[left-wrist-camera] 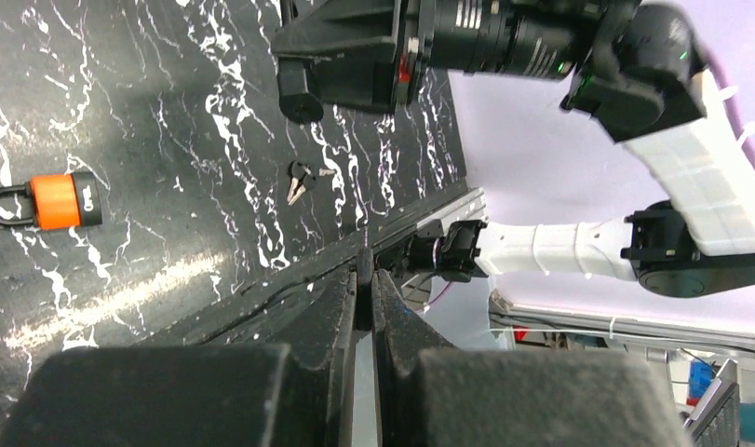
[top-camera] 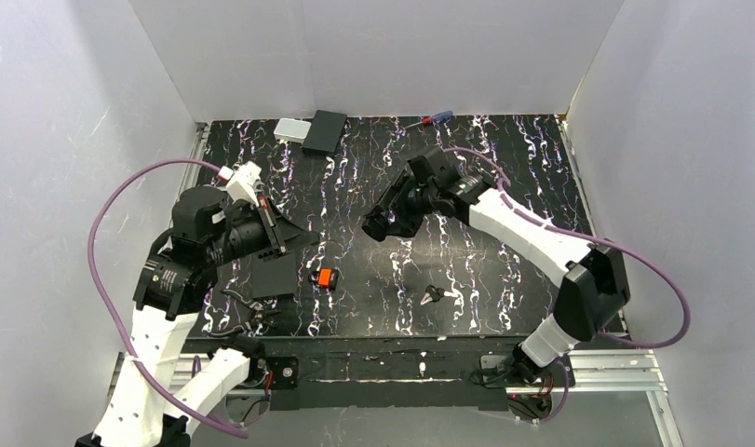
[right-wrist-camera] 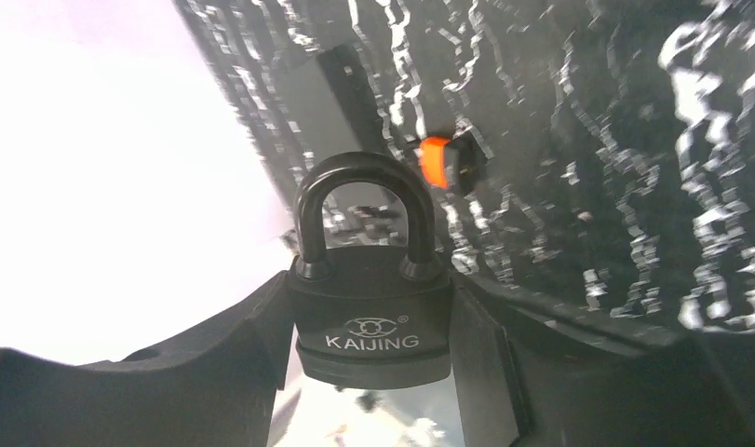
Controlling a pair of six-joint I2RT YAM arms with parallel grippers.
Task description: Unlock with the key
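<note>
right fingers [right-wrist-camera: 490, 358] clamp the black padlock [right-wrist-camera: 371, 326] by its body, shackle closed; left fingers [left-wrist-camera: 334, 321] are closed on the key; other keys lie on the bench [top-camera: 504, 186] near the front edge, untouched; inserting and turning both remain

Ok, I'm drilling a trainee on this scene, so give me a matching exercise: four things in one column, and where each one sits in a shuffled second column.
Things:
1 black padlock
2 orange padlock
3 key
4 screwdriver

Places:
A lying at the table's far edge
B loose on the table, towards the front, left of centre
C clamped between the right fingers
D held between the left fingers

Pairs: 1-C, 2-B, 3-D, 4-A
</note>
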